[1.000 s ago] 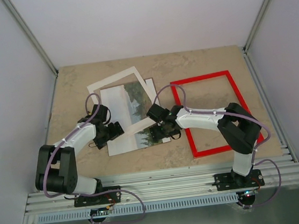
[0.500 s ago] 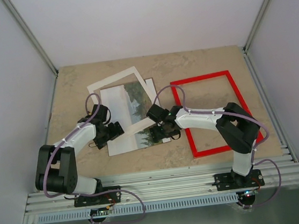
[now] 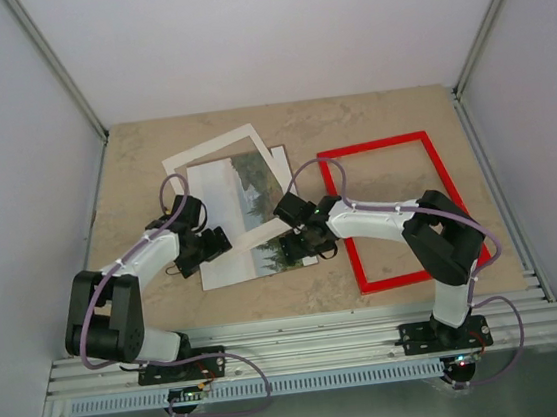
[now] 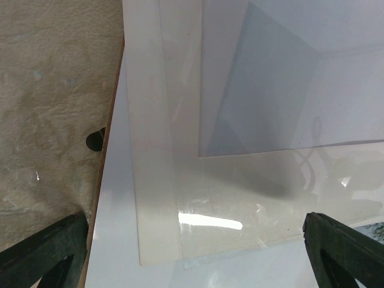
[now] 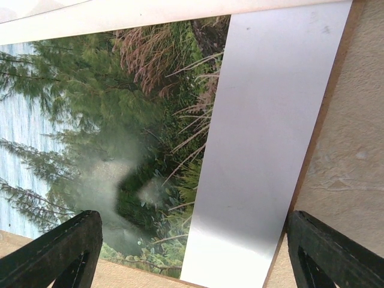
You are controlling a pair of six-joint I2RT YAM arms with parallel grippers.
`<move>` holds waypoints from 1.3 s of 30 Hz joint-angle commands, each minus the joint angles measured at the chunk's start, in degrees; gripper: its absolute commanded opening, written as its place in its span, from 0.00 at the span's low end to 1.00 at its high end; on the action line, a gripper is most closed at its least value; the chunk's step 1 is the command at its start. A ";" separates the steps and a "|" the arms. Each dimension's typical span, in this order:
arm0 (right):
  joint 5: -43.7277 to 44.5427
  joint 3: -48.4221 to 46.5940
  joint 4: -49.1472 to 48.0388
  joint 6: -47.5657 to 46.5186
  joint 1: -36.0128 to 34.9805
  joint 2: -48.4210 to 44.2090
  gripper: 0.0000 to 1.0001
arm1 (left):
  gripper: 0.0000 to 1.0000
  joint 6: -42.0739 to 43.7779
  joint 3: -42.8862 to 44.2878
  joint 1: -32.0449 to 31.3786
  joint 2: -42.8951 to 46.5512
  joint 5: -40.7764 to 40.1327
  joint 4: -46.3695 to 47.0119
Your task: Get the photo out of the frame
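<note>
The frame (image 3: 372, 144) is lying flat on the right side of the counter (image 3: 132, 155), and only bare counter is showing inside its red rim. The right arm is reaching across the frame's left side.

The photo (image 3: 256, 186) is lying outside the frame, just left of it and near the middle of the counter. It is sitting in a loose stack, with a white mat (image 3: 206, 146) lying skewed over its upper part and a white backing board (image 5: 321, 135) peeking out along its edge.

The right hand (image 3: 302, 238) is hanging over the near right corner of the photo, with its fingers spread wide and nothing between them. In the right wrist view the hand (image 5: 195, 255) is looking straight down on the photo (image 5: 108, 132): green trees are filling the left of the view, a pale blank strip is running down its right part, and the mat (image 5: 150, 15) is crossing the top. I cannot tell whether the fingertips are touching the paper.

The left hand (image 3: 201, 250) is hovering at the near left part of the stack, across the photo from the right hand. Its fingers are also standing wide apart and gripping nothing. In the left wrist view this hand (image 4: 192, 264) is sitting above the mat's cream-coloured corner (image 4: 153, 150), with glossy reflections lying over it.
</note>
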State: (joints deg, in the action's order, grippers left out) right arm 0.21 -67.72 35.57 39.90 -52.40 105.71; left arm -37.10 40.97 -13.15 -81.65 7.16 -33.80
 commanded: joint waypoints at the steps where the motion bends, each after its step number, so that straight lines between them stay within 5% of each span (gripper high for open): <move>1: -4.53 -0.83 -4.52 -0.14 -0.22 0.29 0.83 | 1.00 -1.09 -1.89 -1.15 -0.01 3.83 1.98; 12: -8.07 1.72 -8.19 0.46 1.60 -3.55 0.70 | 1.00 -1.53 -2.21 -1.27 1.13 4.49 2.22; 21: -9.91 5.59 -11.31 1.19 3.19 -4.97 0.72 | 1.00 -1.46 -2.25 -1.27 1.48 4.78 2.25; 31: -21.00 18.17 -29.37 3.46 10.07 -11.75 0.77 | 1.00 -1.36 -2.39 -1.27 1.15 5.19 2.50; 39: -25.64 19.60 -36.93 2.87 13.25 -11.06 0.78 | 1.00 -1.00 -2.37 -1.27 0.89 5.81 2.69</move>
State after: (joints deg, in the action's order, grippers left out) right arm -21.69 -48.29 5.41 42.72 -40.18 94.80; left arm -37.74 39.79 -13.89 -80.34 10.63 -31.94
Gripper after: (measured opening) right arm 0.779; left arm 0.995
